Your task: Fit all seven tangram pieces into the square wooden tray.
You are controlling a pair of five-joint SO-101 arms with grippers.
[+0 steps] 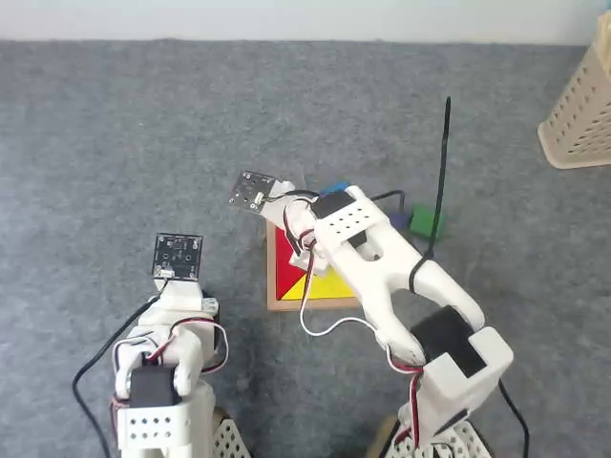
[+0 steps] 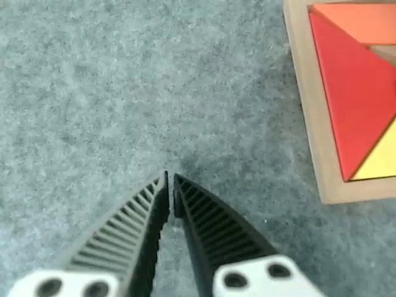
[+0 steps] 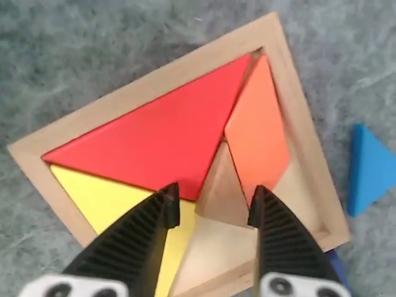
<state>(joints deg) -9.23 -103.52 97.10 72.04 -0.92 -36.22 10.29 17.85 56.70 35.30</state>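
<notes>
The square wooden tray [image 3: 142, 96] lies on grey carpet and holds a large red triangle [image 3: 161, 136], an orange parallelogram [image 3: 260, 130], a yellow triangle [image 3: 105, 198] and a small plain-wood triangle; the remaining floor of the tray is bare wood. My right gripper [image 3: 213, 195] hovers open over the tray's middle with the small plain-wood triangle between its fingers. Outside the tray, a blue triangle [image 3: 368, 170] rests on the carpet. My left gripper [image 2: 171, 182] is shut and empty over bare carpet beside the tray [image 2: 309, 124]. In the high view the right arm covers most of the tray [image 1: 286, 303].
A green piece [image 1: 427, 224] and a purple piece [image 1: 401, 219] lie on the carpet beyond the tray, near the blue triangle [image 1: 336, 187]. A black cable [image 1: 444, 172] rises there. A beige basket [image 1: 582, 114] stands at the far right.
</notes>
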